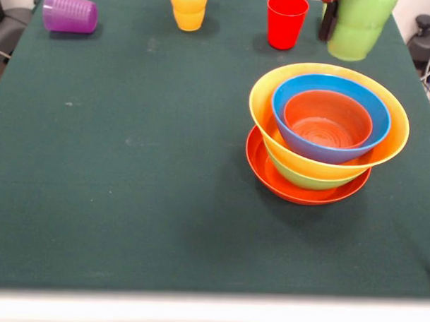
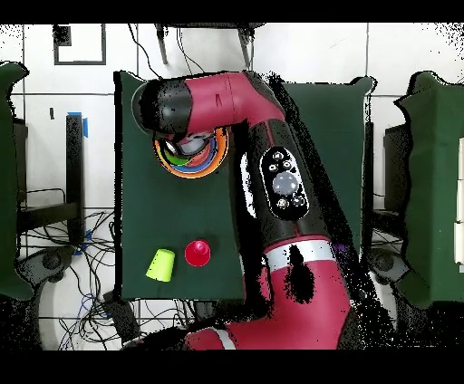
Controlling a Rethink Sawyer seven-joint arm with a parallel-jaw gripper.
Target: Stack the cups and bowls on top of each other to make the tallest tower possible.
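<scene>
Front view first. Got five nested bowls right of centre on the green table [image 1: 130, 165]: wide red bowl [image 1: 271, 178] at the bottom, then green bowl [image 1: 306, 181], big yellow bowl [image 1: 263, 106], blue bowl [image 1: 375, 131], and small orange bowl [image 1: 328, 122] sitting inside on top. Along the far edge: purple cup [image 1: 68, 12] on its side at the left corner, yellow cup [image 1: 188, 9] standing, red cup [image 1: 286, 20] upright, and a green cup [image 1: 357, 28] tilted at the right corner. Spotted the dark gripper [image 1: 327, 20] right against that green cup's left side. It's clamped on the cup.

Overhead next. Mostly filled by the big red arm [image 2: 285, 181], reaching across and covering part of the bowls. Green cup [image 2: 161, 264] and red cup [image 2: 198, 253] close together, well apart from the pile.
</scene>
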